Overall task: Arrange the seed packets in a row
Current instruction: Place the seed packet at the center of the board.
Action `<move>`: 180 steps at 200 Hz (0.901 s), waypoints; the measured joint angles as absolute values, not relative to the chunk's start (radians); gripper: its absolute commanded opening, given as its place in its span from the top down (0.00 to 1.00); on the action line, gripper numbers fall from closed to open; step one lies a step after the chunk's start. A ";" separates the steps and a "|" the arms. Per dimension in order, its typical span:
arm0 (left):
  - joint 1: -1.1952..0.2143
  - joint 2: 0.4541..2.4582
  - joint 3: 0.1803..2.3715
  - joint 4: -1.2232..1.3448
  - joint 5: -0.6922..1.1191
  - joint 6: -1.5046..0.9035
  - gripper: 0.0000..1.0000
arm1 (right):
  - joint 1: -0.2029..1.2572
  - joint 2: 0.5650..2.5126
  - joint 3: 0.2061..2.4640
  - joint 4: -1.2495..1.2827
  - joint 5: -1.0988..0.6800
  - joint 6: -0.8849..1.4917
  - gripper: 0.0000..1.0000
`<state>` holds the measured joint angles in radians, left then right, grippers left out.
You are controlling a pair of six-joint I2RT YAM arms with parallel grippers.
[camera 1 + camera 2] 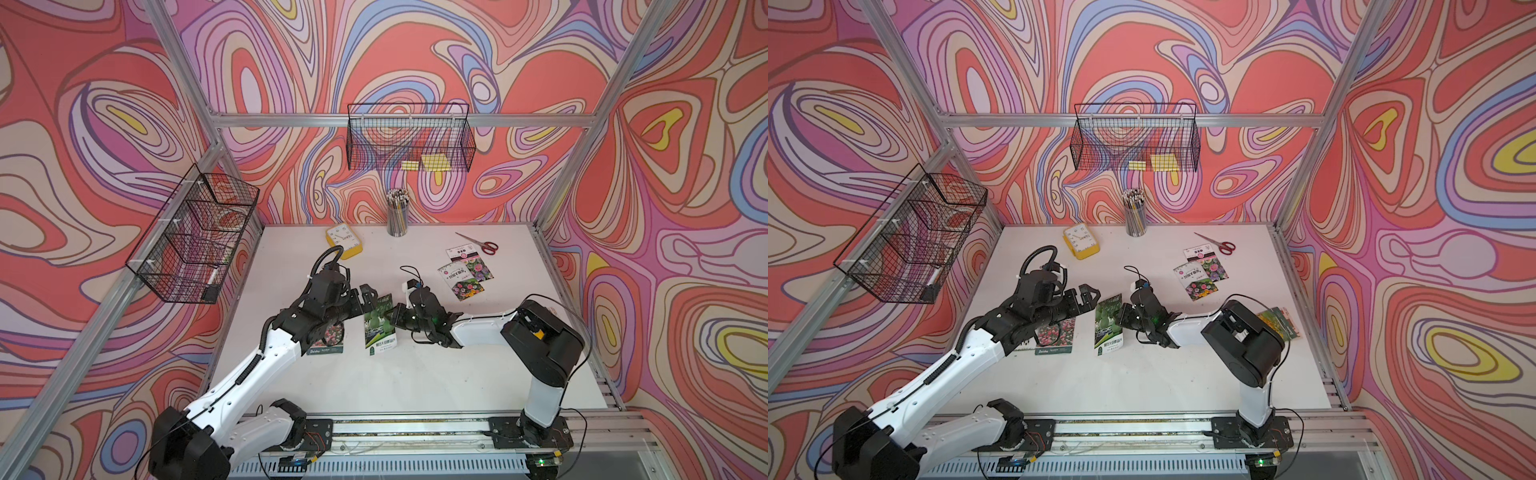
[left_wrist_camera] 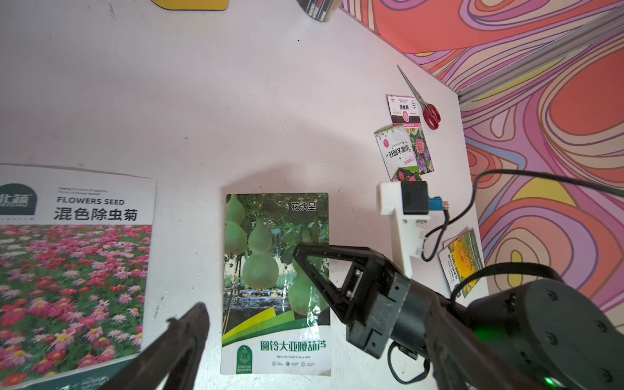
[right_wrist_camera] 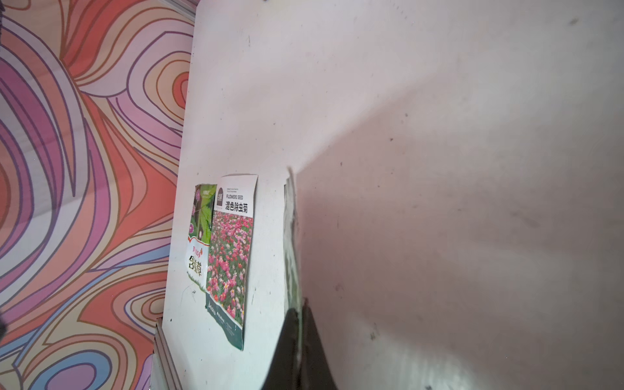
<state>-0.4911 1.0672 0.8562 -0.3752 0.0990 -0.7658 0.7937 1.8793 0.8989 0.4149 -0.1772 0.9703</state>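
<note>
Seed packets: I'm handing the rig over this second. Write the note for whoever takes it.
Left gripper: jaws open, empty, poised between the pink flower packet and the gourd packet.
Right gripper: jaws shut on the gourd packet's edge.
Done: the mimosa packet and the pink flower packet lie side by side on the left. The gourd packet comes next, a gap apart.
Left: release the gourd packet. Then bring over the overlapping packets by the scissors and the sunflower packet on the right side.
</note>
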 measured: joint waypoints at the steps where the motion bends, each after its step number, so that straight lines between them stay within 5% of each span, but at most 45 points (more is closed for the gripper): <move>1: -0.491 1.066 0.855 -0.376 0.098 -0.766 0.01 | 0.795 1.883 0.902 0.414 -0.177 0.971 1.00; 180: -0.492 1.017 0.824 -0.410 0.059 -0.770 0.01 | 0.837 2.076 1.037 0.471 -0.194 1.076 1.00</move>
<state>-0.4915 1.0172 0.8238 -0.4103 0.0589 -0.7704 0.8371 2.0762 1.0370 0.4706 -0.1940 1.0756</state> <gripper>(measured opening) 0.992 0.040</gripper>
